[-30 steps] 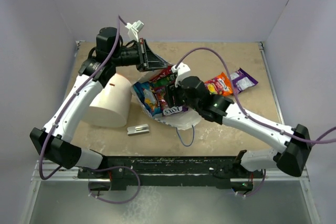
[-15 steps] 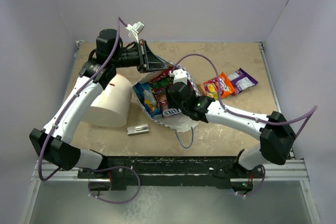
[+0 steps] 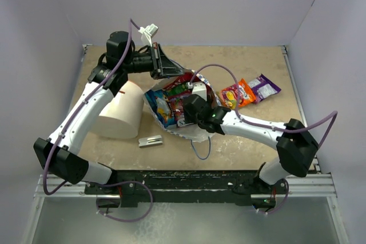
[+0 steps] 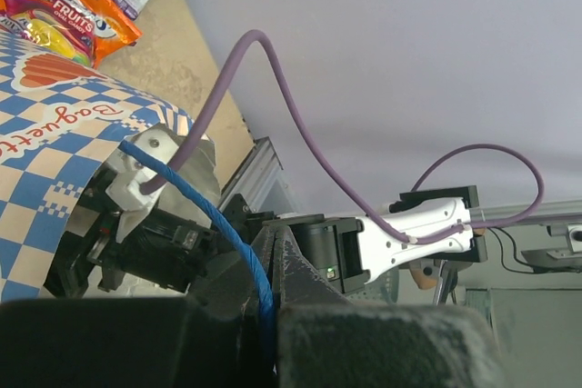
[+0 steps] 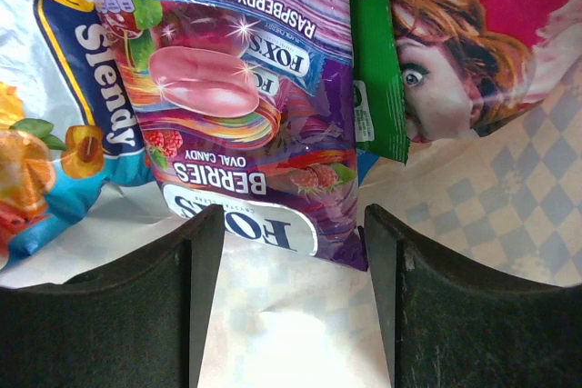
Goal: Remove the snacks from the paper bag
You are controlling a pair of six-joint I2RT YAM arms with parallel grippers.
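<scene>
Tan surface, pale lilac walls. Right hand gapes wide inside the paper bag, a purple packet just ahead of its fingers, green packet beside. Left hand pinches the bag's blue string handle. Beyond the right wrist, outside the bag, lies an orange packet.

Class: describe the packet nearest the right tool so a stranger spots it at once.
On the table, find the paper bag. Inside it, look between the blue packet and the green packet. The purple packet is the only one printed Fox's Berries with pink candies.
</scene>
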